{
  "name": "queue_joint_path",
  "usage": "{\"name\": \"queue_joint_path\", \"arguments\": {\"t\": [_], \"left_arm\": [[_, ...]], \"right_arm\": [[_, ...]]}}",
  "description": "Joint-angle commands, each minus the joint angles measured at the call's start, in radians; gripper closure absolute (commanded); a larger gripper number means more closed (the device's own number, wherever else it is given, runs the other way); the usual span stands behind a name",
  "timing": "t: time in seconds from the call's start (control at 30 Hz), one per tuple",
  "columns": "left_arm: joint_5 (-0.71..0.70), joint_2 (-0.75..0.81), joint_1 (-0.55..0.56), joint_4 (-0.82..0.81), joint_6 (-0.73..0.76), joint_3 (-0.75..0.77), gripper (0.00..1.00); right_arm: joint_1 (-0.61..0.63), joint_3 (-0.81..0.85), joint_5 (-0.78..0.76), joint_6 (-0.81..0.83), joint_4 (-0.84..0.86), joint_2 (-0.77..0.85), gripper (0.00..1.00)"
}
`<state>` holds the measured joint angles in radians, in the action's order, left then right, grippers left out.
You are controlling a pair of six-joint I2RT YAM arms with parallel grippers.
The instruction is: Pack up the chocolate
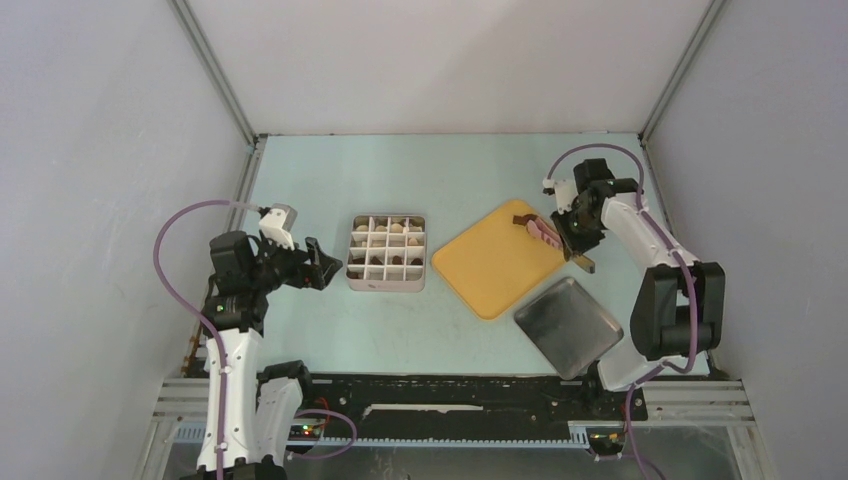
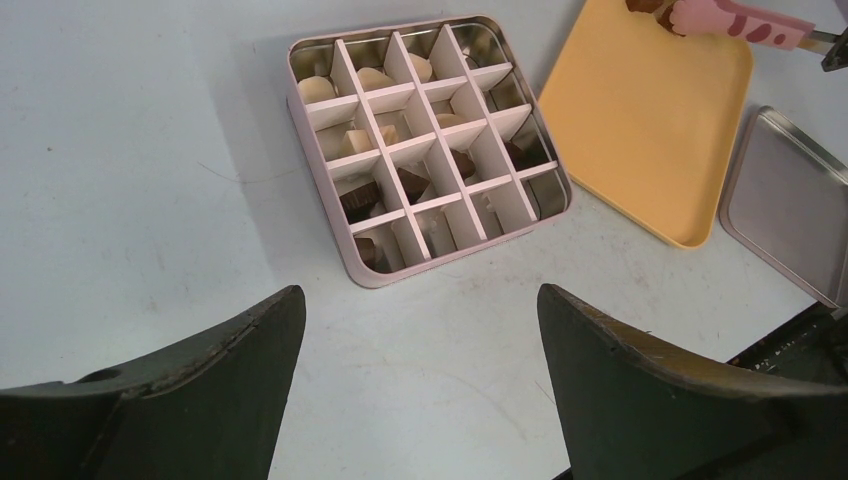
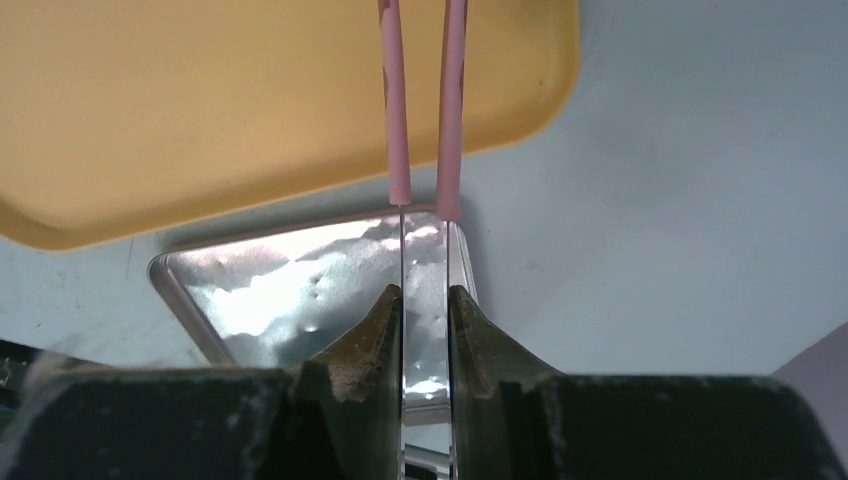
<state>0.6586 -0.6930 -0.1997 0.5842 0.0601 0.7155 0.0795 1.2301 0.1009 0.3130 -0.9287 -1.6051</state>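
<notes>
My right gripper (image 3: 424, 300) stands narrow, squeezing the pink tongs (image 3: 396, 100), whose tips pinch one dark chocolate piece (image 2: 650, 8) over the yellow tray (image 1: 495, 265), at its 12 o'clock corner. My left gripper (image 2: 420, 292) hangs wide and empty at 9 o'clock of the box (image 1: 386, 285). I judge packing nearly finished: of sixteen cells, roughly eleven hold chocolate (image 2: 358, 200), about six cream and five dark, though dividers hide some. One lid (image 1: 568, 325) lies at the tray's 5 o'clock.
</notes>
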Motion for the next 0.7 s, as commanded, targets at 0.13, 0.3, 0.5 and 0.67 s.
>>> {"name": "queue_joint_path", "arguments": {"t": [0.13, 0.3, 0.5, 0.67], "left_arm": [[0.016, 0.008, -0.003, -0.041, -0.001, -0.026, 0.11], [0.015, 0.010, -0.003, -0.043, -0.001, -0.028, 0.11], [0.012, 0.018, -0.003, -0.036, -0.002, -0.023, 0.11], [0.002, 0.024, -0.003, -0.036, -0.002, -0.024, 0.11]], "right_arm": [[0.026, 0.045, 0.162, 0.035, -0.101, 0.202, 0.90], [0.162, 0.032, 0.224, 0.085, -0.108, 0.214, 0.90], [0.378, 0.052, 0.253, 0.149, -0.119, 0.170, 0.89], [0.520, 0.178, 0.285, 0.177, -0.152, 0.092, 0.88]]}}
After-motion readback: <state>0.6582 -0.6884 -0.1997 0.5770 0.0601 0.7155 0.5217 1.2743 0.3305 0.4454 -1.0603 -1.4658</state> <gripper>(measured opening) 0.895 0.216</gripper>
